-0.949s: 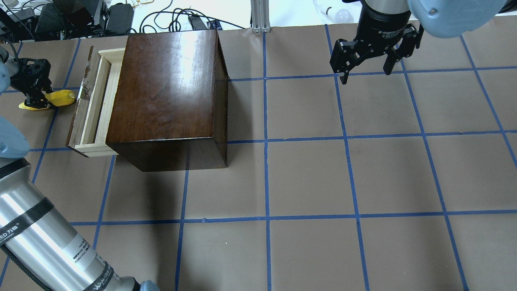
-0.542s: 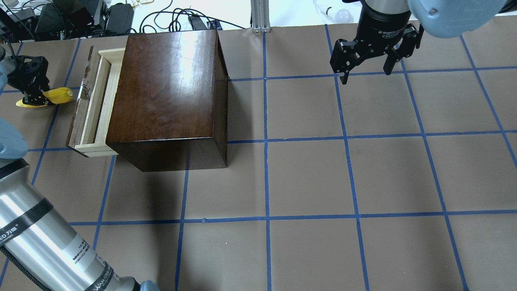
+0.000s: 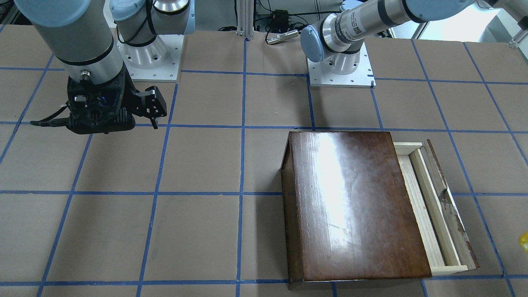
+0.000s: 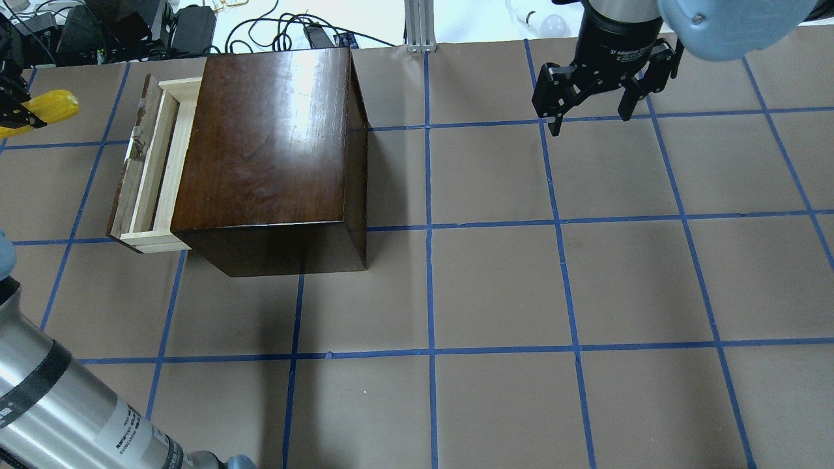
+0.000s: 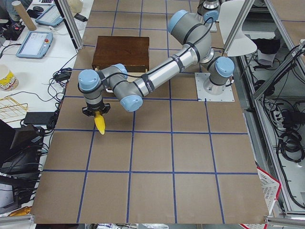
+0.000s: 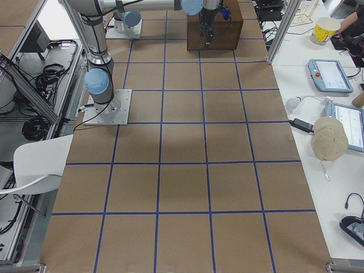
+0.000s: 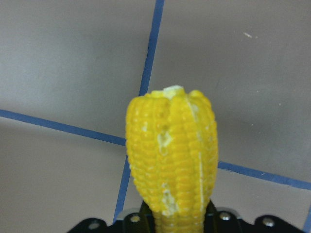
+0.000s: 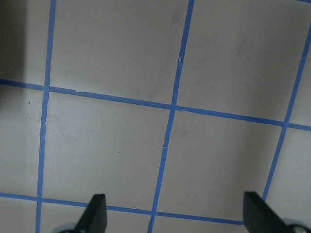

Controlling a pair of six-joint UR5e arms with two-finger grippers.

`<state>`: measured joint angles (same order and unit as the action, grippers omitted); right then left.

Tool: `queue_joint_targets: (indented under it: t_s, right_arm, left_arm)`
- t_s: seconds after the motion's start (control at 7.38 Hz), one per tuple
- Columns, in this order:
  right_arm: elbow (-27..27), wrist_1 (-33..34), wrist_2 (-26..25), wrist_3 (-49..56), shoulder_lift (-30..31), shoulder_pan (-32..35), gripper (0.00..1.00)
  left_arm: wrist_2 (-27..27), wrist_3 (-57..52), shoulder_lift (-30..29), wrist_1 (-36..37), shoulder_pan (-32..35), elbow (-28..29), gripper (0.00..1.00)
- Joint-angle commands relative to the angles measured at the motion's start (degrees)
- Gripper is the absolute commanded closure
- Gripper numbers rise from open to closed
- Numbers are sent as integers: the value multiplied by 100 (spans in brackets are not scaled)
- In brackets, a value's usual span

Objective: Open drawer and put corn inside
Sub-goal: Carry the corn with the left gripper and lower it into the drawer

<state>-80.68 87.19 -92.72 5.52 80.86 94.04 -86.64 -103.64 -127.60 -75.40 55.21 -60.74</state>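
The dark-brown cabinet (image 4: 273, 143) stands at the table's left, and its drawer (image 4: 151, 163) is pulled partly out to the left, showing a strip of pale wood tray behind the chipped dark front panel. The tray's visible strip holds nothing. My left gripper (image 4: 14, 112) is shut on the yellow corn (image 4: 47, 107) at the view's left edge, left of the drawer's far end. In the left wrist view the corn (image 7: 171, 160) sticks out from the jaws over the taped table. My right gripper (image 4: 591, 124) is open and empty at the far right, well away from the cabinet (image 3: 354, 206).
Cables and black electronics (image 4: 98, 26) lie beyond the table's far edge, with an aluminium post (image 4: 420, 26) and a light bulb (image 4: 554, 25). Blue tape lines grid the brown table. The left arm's silver link (image 4: 58, 404) crosses the near-left corner.
My left gripper, shut on the corn, has moved up and left in the overhead view, taking the corn off the table. The drawer and right arm have not moved.
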Motion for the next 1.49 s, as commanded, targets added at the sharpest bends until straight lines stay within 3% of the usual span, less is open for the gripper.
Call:
queue_joint_targets:
  t_s: [0.0, 0.27, 1.08, 1.36]
  right_arm:
    - [0, 0, 0, 2, 0, 0, 0]
    - [0, 0, 0, 2, 0, 0, 0]
    - [0, 0, 0, 2, 0, 0, 0]
    - [0, 0, 0, -7, 0, 0, 0]
  left_arm:
    - [-28, 1096, 393, -247, 304, -8, 100]
    - [-72, 2761, 622, -719, 499, -25, 100]
    - [-98, 7246, 816, -941, 1307, -95, 100]
    - [-107, 8611, 930, -924, 1589, -480, 100]
